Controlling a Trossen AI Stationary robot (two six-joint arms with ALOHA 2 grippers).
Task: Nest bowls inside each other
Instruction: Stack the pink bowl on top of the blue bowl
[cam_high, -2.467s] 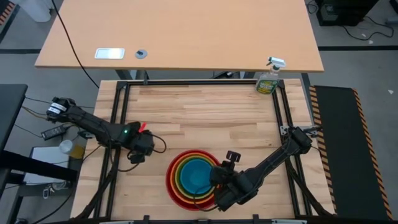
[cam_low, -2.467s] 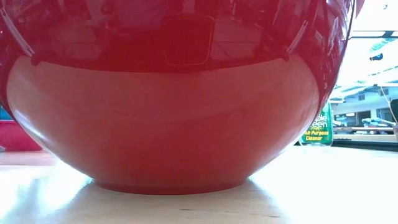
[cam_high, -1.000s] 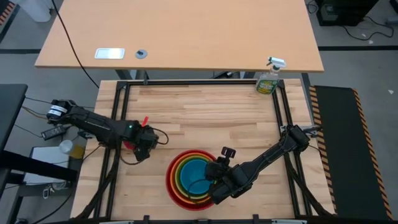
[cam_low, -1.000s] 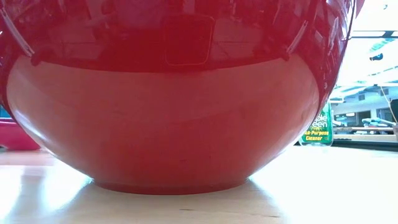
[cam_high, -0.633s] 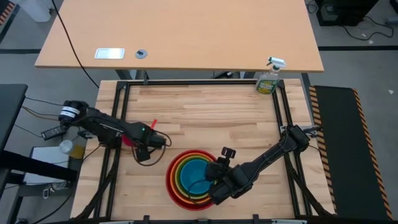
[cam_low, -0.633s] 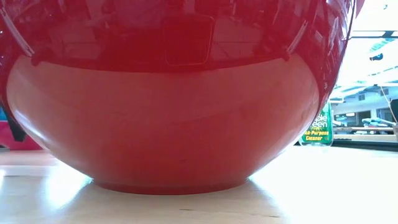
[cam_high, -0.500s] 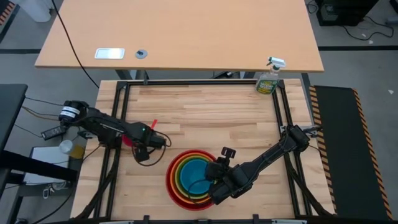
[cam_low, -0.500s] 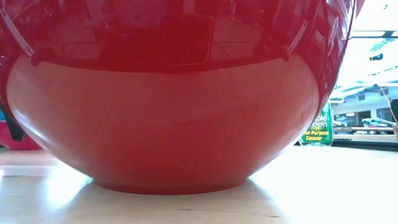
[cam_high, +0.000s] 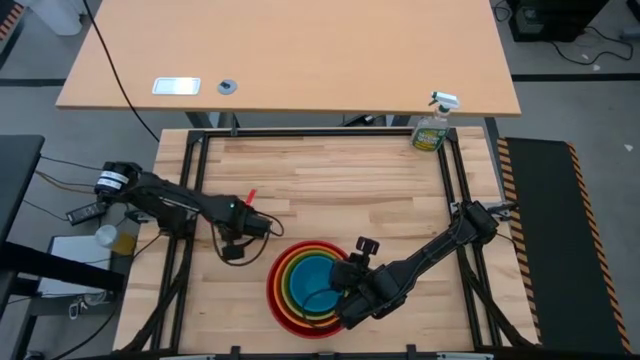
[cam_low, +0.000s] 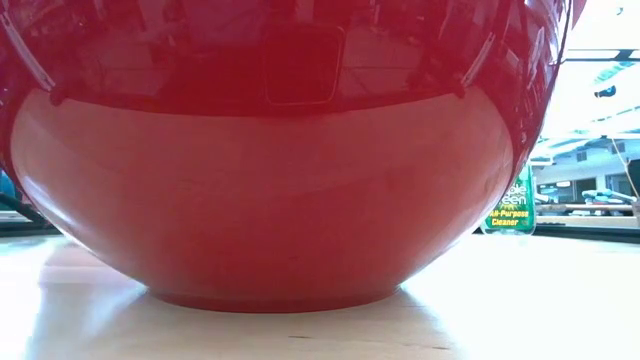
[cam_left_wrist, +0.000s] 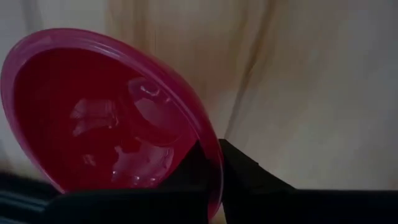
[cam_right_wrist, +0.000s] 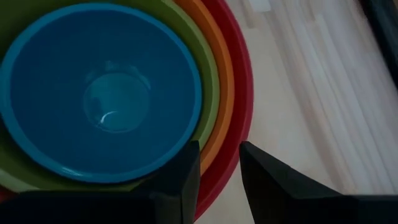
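Note:
The red bowl (cam_high: 273, 292) rests by its base on the table near the front edge. The orange, yellow-green and blue bowl (cam_high: 315, 283) are nested inside it. The red bowl's wall (cam_low: 270, 180) fills the low view. My right gripper (cam_right_wrist: 219, 171) hangs open over the stack's far right rim and touches nothing. To the left of the stack, my left gripper (cam_high: 238, 235) points down and is shut on the pink bowl (cam_left_wrist: 99, 118), which the arm hides in the high view. My left gripper pinches the pink bowl's rim (cam_left_wrist: 208, 134), one finger inside the bowl and one outside it. The fingers come from above, pointing down. The bowl's mouth faces up, toward the wrist. Whether its base is clear of the table I cannot tell.
A green spray bottle (cam_high: 432, 128) stands at the table's far right corner, also seen as the bottle (cam_low: 510, 205) in the low view. A black frame (cam_high: 190, 170) borders the wooden table top. Bare wood lies between the stack and the far edge.
My left gripper has moved a little toward the table's right edge and the stack, rolled slightly, and shut on the pink bowl's rim. The pink bowl has left the low view's left edge, where it showed before.

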